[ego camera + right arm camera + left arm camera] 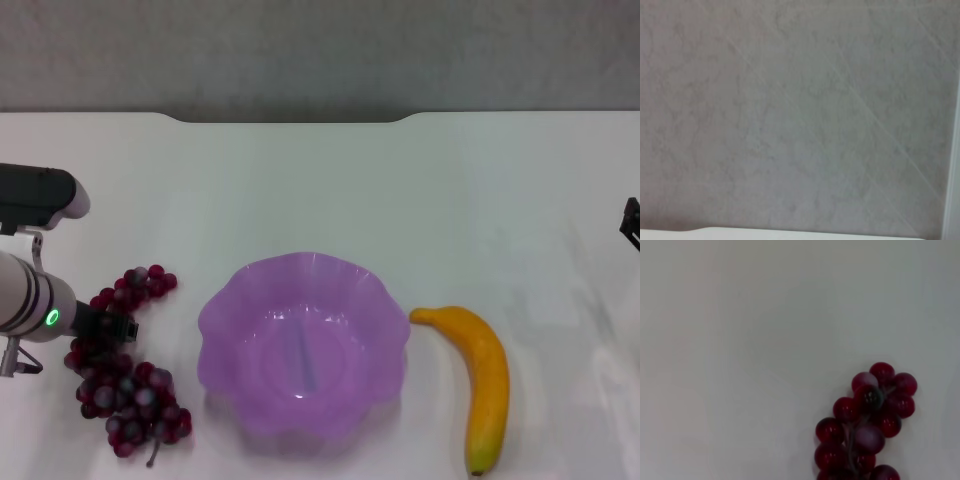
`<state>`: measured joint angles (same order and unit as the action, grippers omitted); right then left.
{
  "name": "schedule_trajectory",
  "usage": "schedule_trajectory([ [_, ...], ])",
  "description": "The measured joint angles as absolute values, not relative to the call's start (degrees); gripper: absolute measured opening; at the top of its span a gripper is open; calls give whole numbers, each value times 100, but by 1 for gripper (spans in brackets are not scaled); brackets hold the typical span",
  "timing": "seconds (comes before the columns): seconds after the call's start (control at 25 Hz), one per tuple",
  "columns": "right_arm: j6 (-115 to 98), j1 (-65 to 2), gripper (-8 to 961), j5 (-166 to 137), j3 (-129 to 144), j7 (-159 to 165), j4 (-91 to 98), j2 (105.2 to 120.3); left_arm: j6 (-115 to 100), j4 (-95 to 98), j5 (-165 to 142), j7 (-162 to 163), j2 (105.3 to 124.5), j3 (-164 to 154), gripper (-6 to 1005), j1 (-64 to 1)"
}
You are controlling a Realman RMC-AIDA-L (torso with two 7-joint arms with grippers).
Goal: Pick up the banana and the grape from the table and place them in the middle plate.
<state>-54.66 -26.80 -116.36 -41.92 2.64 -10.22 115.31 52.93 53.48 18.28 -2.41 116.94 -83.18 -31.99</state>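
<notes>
Even, bright overhead light; soft shadows under the middle plate [303, 345] and banana [480, 375]. Left wrist view looks dim, grape [865, 425] slightly soft. Right wrist view is blurry, possibly out of focus.

You see a smooth white matt surface [300, 190], a translucent purple plastic middle plate [225, 310], glossy dark red grape [867, 425] skins, and a smooth, slightly shiny banana [485, 375].

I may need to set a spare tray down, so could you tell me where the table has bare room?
The table is bare across its far half, between the notched edge and the middle plate. The near strip is crowded: the grape under the left gripper, the plate, then the banana. The right gripper sits at the right edge.
</notes>
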Motion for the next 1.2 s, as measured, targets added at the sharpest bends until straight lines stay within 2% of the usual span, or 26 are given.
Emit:
schedule_trajectory([
  [0.44, -5466, -2680, 891, -11632, -4175, 263, -1006, 11531, 5047, 5350, 1945, -222, 11699, -8349, 479, -3083],
  [1.2, -5466, -2664, 892, -11617, -4169, 263, -1005, 11531, 4900, 5697, 2177, -278, 11683, -8414, 444, -2825],
])
